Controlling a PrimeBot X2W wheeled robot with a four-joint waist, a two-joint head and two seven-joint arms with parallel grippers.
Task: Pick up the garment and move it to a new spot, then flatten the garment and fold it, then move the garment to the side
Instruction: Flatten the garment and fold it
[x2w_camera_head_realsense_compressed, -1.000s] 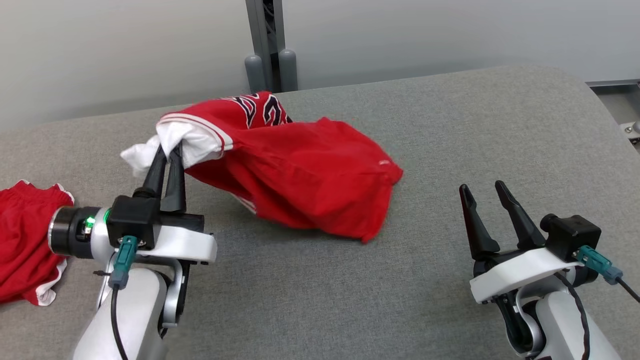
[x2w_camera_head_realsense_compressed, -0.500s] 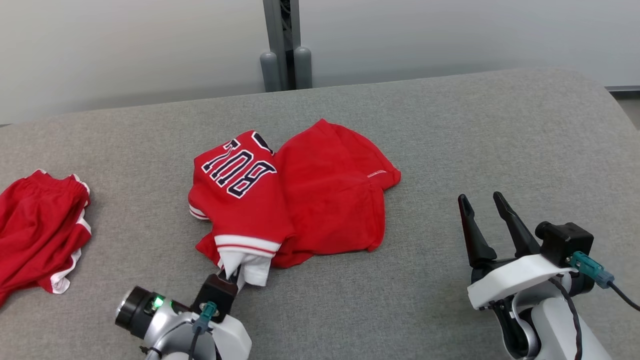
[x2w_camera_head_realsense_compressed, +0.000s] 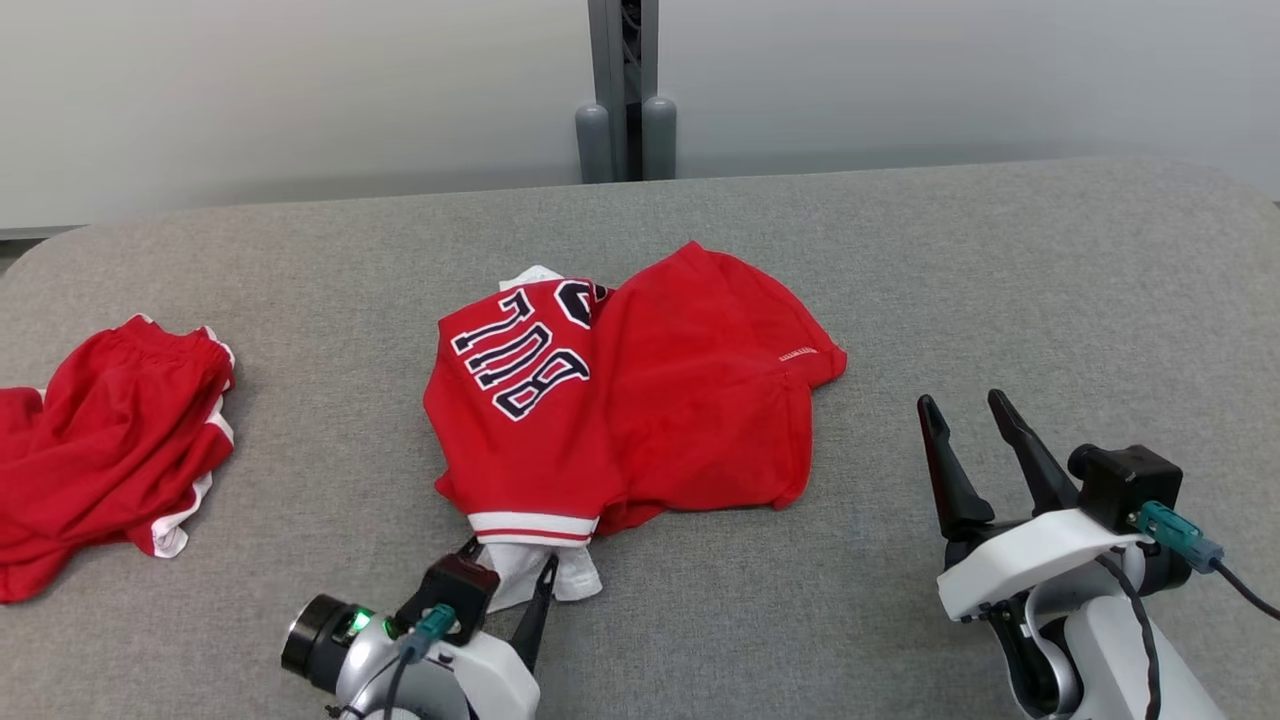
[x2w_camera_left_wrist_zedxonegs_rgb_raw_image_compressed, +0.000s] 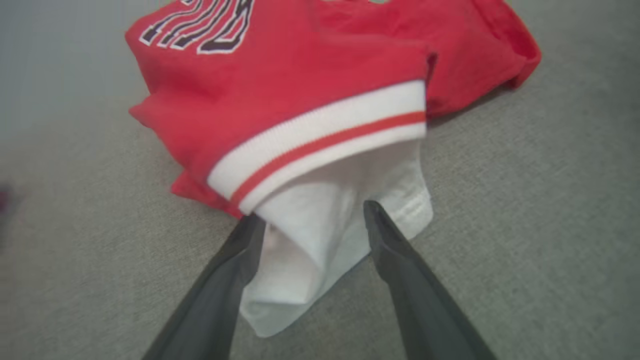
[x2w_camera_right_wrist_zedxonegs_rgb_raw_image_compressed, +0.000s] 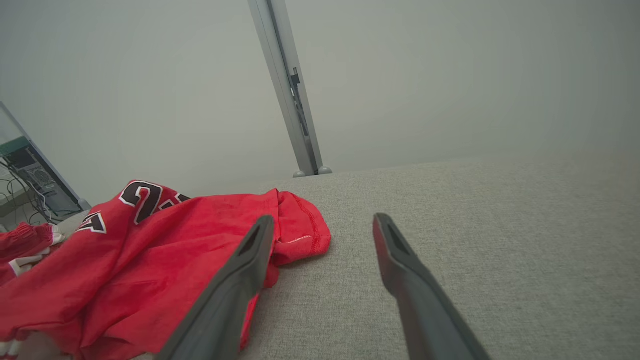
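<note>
At garment (x2w_camera_head_realsense_compressed: 680, 400) near hem: left fingers (x2w_camera_left_wrist_zedxonegs_rgb_raw_image_compressed: 400, 270) low, spread apart.

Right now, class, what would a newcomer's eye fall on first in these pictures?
A crumpled red jersey lies centrally on the grey table, its white inner cloth between the left gripper's open fingers. A second red garment sits far left; the right gripper stands open, clear of the cloth.

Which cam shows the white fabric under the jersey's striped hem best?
Left wrist view: the white fabric sits large and central between the fingers of the open left gripper. Head view shows it small, partly behind that gripper. Right wrist view gives mostly the red body of the jersey.
</note>
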